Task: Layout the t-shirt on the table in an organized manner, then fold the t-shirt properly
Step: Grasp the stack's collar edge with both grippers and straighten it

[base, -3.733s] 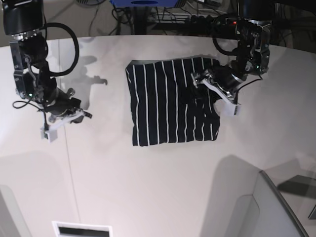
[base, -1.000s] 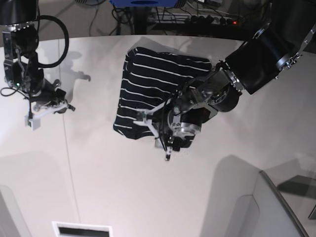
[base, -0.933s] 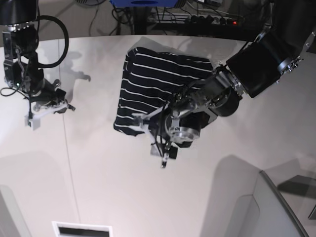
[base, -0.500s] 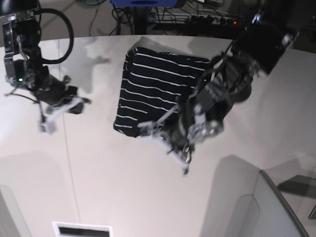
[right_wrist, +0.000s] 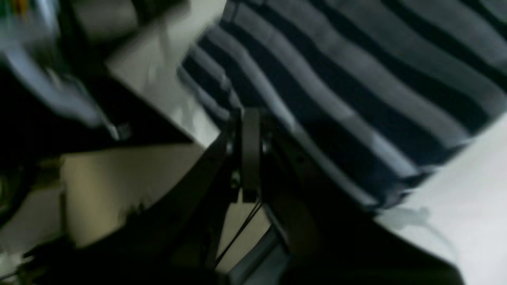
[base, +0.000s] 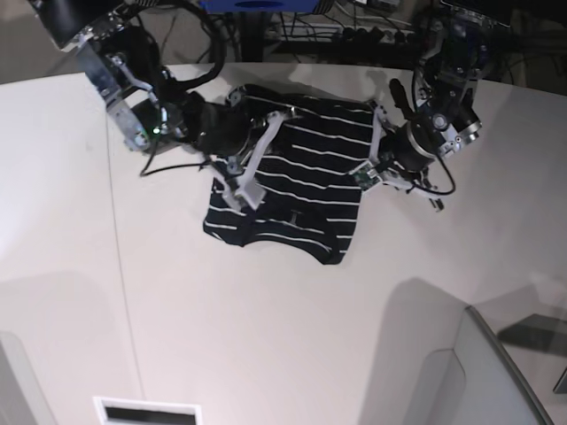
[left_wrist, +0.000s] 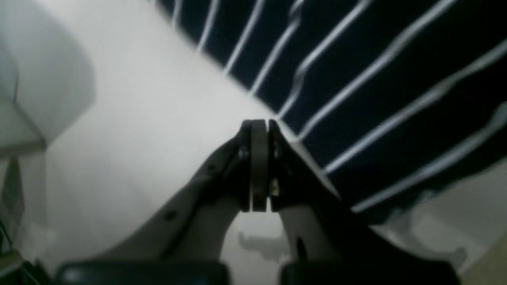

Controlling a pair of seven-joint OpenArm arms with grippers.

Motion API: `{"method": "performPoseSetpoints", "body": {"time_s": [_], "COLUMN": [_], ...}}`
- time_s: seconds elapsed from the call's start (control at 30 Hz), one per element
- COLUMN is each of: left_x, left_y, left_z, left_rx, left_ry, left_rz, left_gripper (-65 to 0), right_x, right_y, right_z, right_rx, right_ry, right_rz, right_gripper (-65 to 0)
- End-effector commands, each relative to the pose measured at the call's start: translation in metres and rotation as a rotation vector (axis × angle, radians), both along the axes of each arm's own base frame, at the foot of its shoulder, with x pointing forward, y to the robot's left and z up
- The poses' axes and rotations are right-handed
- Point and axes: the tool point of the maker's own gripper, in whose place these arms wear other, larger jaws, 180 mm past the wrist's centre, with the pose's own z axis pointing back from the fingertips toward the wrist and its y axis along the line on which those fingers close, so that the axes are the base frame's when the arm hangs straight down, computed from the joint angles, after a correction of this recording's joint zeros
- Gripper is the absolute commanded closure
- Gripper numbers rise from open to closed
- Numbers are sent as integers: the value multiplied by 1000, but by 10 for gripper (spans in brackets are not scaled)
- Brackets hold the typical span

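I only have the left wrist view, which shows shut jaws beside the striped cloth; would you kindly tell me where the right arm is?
Observer: In the base view the right gripper is at the opposite side edge of the t-shirt, across from the left gripper.
Operator: Is it holding cloth?
Observer: Its wrist view is blurred, but the jaws look shut with nothing seen between them.
Operator: How does the whole shirt lie?
Observer: Folded into a compact block on the table, with its near edge uneven and rumpled.
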Motion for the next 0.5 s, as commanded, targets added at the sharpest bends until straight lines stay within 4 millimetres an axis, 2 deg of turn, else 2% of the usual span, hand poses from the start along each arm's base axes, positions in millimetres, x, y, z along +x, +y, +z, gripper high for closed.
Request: {"method": "performPoseSetpoints", "body": {"time_s": [0.0,0.17,0.33,0.47], "left_x": [-4,-15,-26,-36], "left_y": [-9,-33,-34,-34], "left_z": [0,-4,-23,-29], "left_rx": [-41,-126,-117,-111], "left_ry": [-8,-1,56,80], "left_rz": [-14,-18,-20,-24], "left_gripper": [0,0,0,0], "right_x": [8,2,2,8], "right_y": [5,-3,-16,-41], "right_z": [4,-22,-50,-76], "right_rx": [15,-34,-75,-140], "right_ry": [-23,42,77,86], "right_rz": [1,-7,-51,-98], "right_gripper": [0,0,0,0]}}
